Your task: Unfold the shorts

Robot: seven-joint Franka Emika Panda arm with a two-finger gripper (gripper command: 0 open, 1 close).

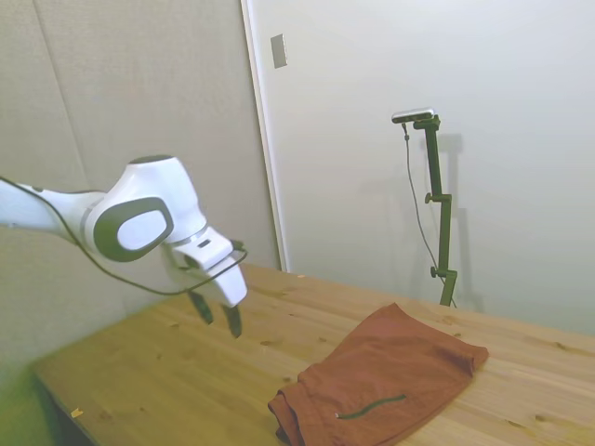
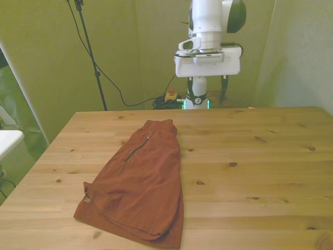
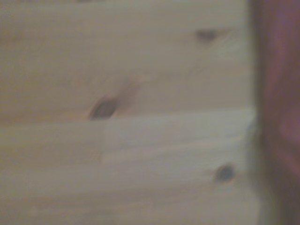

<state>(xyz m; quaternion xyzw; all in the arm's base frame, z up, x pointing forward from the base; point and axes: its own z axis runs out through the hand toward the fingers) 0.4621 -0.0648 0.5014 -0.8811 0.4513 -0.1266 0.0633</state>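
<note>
The rust-brown shorts [image 1: 381, 376] lie folded flat on the wooden table [image 1: 167, 381], dark zippered pocket slit [image 1: 372, 407] facing up. In the front view the shorts [image 2: 140, 182] lie on that view's left half, with the waistband end toward the far edge and layered hems near the front edge. My gripper [image 1: 219, 316] hangs open and empty in the air above the table's far part, well clear of the cloth. The front view shows the gripper [image 2: 207, 96] above the far edge, over the table [image 2: 250, 166]. A blurred strip of the shorts [image 3: 279, 108] edges the wrist view.
Bare planks with dark knots [image 3: 104, 108] lie under the wrist. A red stop button [image 2: 169, 95] and cables sit behind the far edge. A white object [image 2: 8, 140] stands off the front view's left side.
</note>
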